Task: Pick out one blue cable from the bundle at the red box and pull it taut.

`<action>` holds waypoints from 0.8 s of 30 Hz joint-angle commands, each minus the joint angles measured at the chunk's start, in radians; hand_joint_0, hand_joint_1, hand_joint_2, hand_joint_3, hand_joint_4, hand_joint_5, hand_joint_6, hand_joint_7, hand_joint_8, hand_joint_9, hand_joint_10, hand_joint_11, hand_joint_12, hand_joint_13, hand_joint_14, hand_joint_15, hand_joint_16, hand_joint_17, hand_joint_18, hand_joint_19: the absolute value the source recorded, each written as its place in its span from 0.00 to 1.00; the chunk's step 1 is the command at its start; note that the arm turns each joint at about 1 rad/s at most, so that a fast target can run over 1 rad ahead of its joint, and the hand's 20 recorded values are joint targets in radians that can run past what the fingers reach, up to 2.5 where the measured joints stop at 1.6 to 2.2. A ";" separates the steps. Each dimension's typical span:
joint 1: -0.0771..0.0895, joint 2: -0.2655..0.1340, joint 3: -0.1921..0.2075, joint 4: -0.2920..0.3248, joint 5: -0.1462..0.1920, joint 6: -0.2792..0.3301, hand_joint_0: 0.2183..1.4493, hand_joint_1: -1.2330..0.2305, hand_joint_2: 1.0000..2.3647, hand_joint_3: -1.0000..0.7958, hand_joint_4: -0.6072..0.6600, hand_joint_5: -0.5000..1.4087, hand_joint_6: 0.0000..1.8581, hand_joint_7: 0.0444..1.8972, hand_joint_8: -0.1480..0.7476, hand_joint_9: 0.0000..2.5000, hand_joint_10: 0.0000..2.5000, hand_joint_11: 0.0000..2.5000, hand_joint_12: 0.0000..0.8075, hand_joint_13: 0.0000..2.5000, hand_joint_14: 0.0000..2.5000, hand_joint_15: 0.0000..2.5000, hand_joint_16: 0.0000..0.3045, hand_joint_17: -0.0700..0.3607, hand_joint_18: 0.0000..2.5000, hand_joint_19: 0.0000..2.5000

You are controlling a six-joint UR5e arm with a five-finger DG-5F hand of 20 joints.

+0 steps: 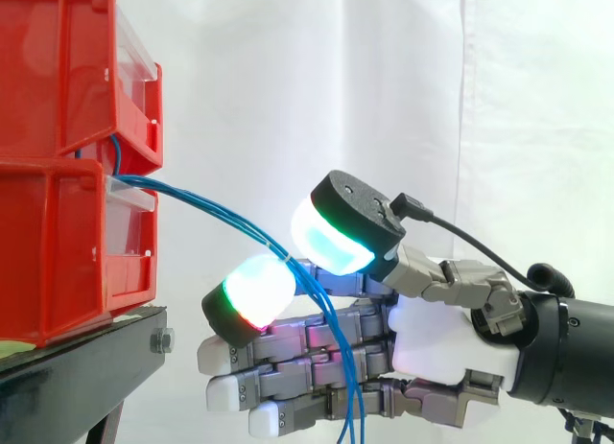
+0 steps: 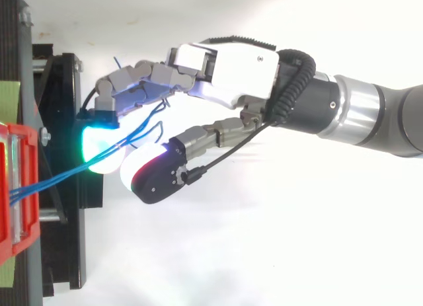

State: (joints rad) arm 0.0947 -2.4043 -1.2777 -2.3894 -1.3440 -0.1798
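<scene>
The robot's grey-and-white hand (image 1: 432,340) (image 2: 238,68) is being closed in a pinch. A bundle of thin blue cables (image 1: 206,209) (image 2: 56,182) is being held between the thumb's cyan-green pad (image 1: 331,238) and a curled finger's white-green pad (image 1: 254,289), while the other fingers are being kept straight below. Several strands, not one, appear to be caught.

From the pinch the strands are being led up and left in a nearly straight run to the stacked red plastic bins (image 1: 58,156) (image 2: 16,187), where they are emerging between the upper and lower bin. Below the pinch they are hanging slack across the palm. The bins are being carried by a black metal stand (image 1: 82,367) (image 2: 66,121) before a white curtain (image 1: 288,80).

The cables are being judged light, limp and smooth-jacketed, so slipping between the broad pads is likely. A single strand is probably best taken on the run between bins and pads, where the strands are lying slightly apart. It should be drawn gently, since the anchoring inside the bin is hidden.
</scene>
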 commanded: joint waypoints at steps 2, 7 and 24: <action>-0.004 0.001 0.001 0.018 -0.003 0.037 0.26 0.43 0.00 0.29 0.57 0.18 0.38 0.53 0.43 0.28 0.01 0.16 0.35 0.25 0.01 0.16 0.12 0.35 0.18 0.24; -0.004 0.001 0.001 0.018 -0.003 0.040 0.28 0.48 0.00 0.30 0.59 0.19 0.36 0.57 0.44 0.35 0.01 0.18 0.35 0.29 0.01 0.18 0.11 0.35 0.21 0.26; -0.004 0.001 0.001 0.022 -0.003 0.042 0.30 0.47 0.01 0.37 0.57 0.19 0.39 0.55 0.45 0.37 0.01 0.19 0.35 0.31 0.01 0.21 0.11 0.34 0.23 0.27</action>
State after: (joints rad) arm 0.0905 -2.4039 -1.2763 -2.3673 -1.3459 -0.1381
